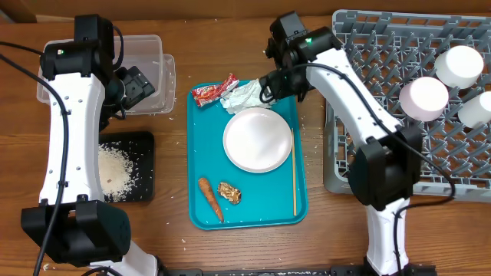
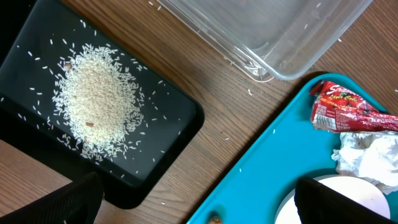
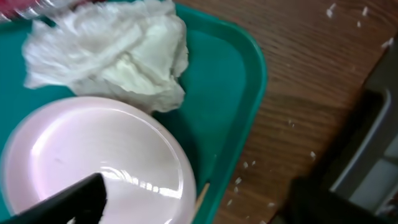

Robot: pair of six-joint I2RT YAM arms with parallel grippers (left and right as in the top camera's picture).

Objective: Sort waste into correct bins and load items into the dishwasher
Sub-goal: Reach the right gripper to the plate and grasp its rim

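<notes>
Left gripper (image 1: 135, 87): jaws apart, empty, over the near edge of the clear tub (image 1: 149, 50). Rice (image 1: 115, 170) lies in the black tray (image 1: 143, 165). Right gripper (image 1: 278, 83): jaws apart, empty, just right of the tissue (image 1: 243, 96) on the teal tray (image 1: 284, 201).

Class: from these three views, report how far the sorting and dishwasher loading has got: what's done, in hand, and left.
Done: rice lies in the black tray; three white vessels sit in the grey rack. In hand: nothing; both pairs of jaws are open, the right near the tissue. Left: wrapper, tissue, carrot and food lump on the teal tray need binning; the plate needs racking. The clear tub looks empty.
</notes>
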